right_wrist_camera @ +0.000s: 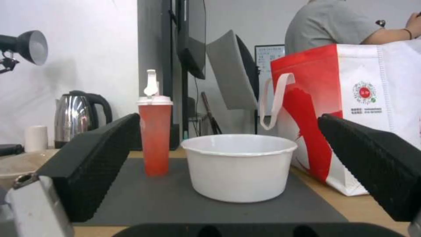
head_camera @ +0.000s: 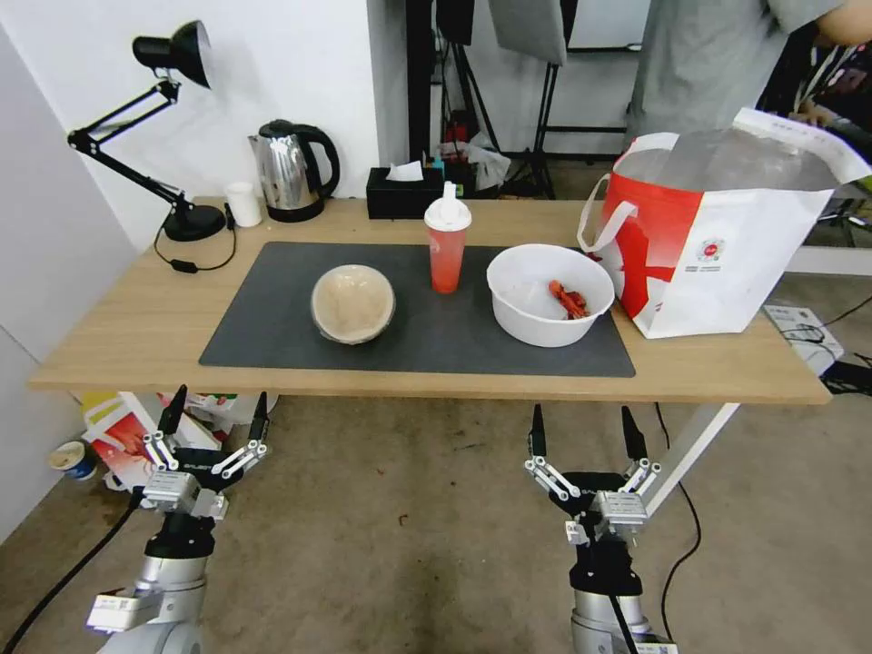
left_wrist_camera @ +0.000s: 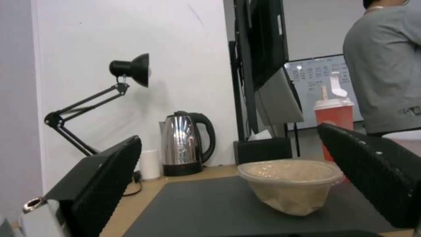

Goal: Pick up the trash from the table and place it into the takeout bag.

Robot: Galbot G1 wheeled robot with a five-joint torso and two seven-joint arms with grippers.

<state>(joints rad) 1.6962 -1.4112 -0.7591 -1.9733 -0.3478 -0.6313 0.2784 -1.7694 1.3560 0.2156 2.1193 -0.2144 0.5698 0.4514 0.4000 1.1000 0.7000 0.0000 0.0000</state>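
Trash of three kinds sits on the dark grey mat (head_camera: 272,327) in the middle of the head view, all of it untouched. Largest in the scene is the light-wood worktop (head_camera: 118,327), which spans the frame from left to right. At its right end, in the upper right of the frame, stands the takeout bag (head_camera: 727,254), white with red patches, upright and open at the top, with a white loop handle hanging on its near side. Just beside the bag, on the right part of the mat, is the white plastic bowl (head_camera: 536,322) with red food scraps in it; from the right wrist view the bowl (right_wrist_camera: 239,168) lies between that end effector's two black fingers (right_wrist_camera: 92,164), farther off. Left of centre on the mat rests the beige lidded bowl (head_camera: 352,302), lid on. Between the two bowls and slightly behind them stands the red drink cup (head_camera: 447,250), upright, with its white spouted lid. Along the back edge are a steel kettle (head_camera: 289,173) and a black tissue box (head_camera: 404,193). The left end effector (head_camera: 214,427) hangs below the worktop's front edge at lower left, fingers spread wide and holding nothing. The right end effector (head_camera: 585,436) hangs at lower centre-right, likewise wide and empty.
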